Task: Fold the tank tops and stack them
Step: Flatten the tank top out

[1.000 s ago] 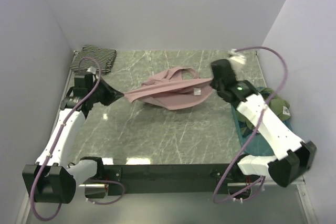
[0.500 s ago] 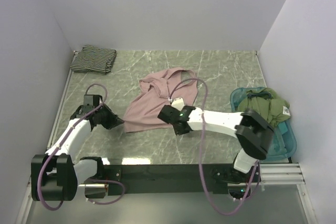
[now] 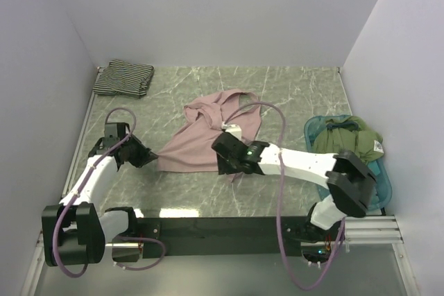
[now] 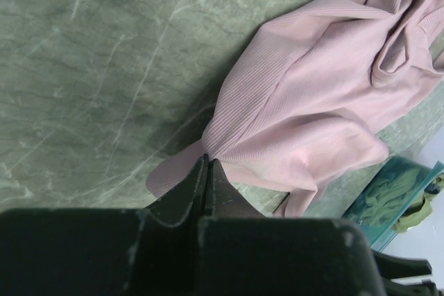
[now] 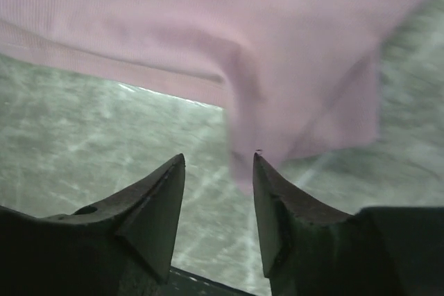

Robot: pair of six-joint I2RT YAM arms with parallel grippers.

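Note:
The pink tank top [image 3: 208, 136] lies spread on the marble table, neck toward the back. My left gripper [image 3: 151, 157] is shut on its near-left hem corner; the left wrist view shows the closed fingertips [image 4: 207, 162] pinching the pink tank top [image 4: 312, 95]. My right gripper [image 3: 226, 166] stands open at the near-right hem. In the right wrist view the gripper [image 5: 218, 161] has nothing between its fingers, with a corner of the pink tank top [image 5: 208, 32] just ahead of them. The striped tank top [image 3: 123, 77] lies folded in the far-left corner.
A teal tray [image 3: 381, 184] holding green cloth [image 3: 350, 136] sits at the right edge, also seen as the tray [image 4: 388, 195] in the left wrist view. Walls close in the table on the left, back and right.
The pink top, held stretched between both grippers a second ago, now lies on the table. My right gripper has opened and let go of it. My left gripper drew its corner slightly left.

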